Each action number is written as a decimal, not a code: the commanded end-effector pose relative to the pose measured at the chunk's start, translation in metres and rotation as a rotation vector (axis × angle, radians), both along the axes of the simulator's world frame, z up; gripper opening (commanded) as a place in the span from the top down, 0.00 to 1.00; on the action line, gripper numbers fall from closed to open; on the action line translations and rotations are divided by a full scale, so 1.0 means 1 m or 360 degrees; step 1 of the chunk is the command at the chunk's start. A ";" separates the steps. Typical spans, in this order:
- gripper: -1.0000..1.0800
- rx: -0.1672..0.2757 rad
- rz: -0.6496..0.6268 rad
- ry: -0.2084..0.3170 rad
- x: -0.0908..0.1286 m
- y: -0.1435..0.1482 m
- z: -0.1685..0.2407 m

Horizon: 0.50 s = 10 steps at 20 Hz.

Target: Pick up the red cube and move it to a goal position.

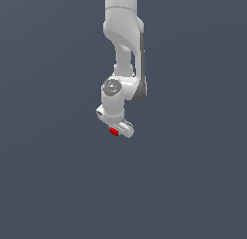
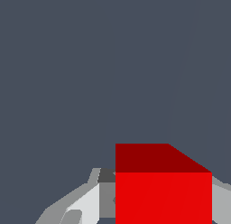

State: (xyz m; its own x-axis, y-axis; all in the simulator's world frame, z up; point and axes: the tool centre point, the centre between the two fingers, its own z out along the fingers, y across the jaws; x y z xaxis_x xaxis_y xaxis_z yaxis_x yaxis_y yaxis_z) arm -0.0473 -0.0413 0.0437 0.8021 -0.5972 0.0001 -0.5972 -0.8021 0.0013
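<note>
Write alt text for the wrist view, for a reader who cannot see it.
A bright red cube fills the lower part of the frame, seated between the white and grey fingers of the robot gripper, its darker red face angled toward the camera. Everything beyond it is plain, featureless dark grey-blue background.

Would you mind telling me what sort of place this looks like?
Likely a bare simulated test scene: a flat, featureless grey ground, one white arm, and a plain red cube between the gripper fingers.
</note>
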 end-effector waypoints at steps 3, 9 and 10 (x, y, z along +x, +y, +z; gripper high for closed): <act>1.00 -0.0001 0.0000 -0.0002 0.020 0.003 0.024; 1.00 -0.0002 0.0000 -0.0001 0.054 0.008 0.064; 1.00 -0.0002 0.0000 -0.0001 0.060 0.009 0.071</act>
State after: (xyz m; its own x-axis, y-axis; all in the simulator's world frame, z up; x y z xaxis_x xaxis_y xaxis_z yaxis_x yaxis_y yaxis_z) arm 0.0033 -0.0333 0.1035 0.8020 -0.5973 0.0011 -0.5973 -0.8020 0.0015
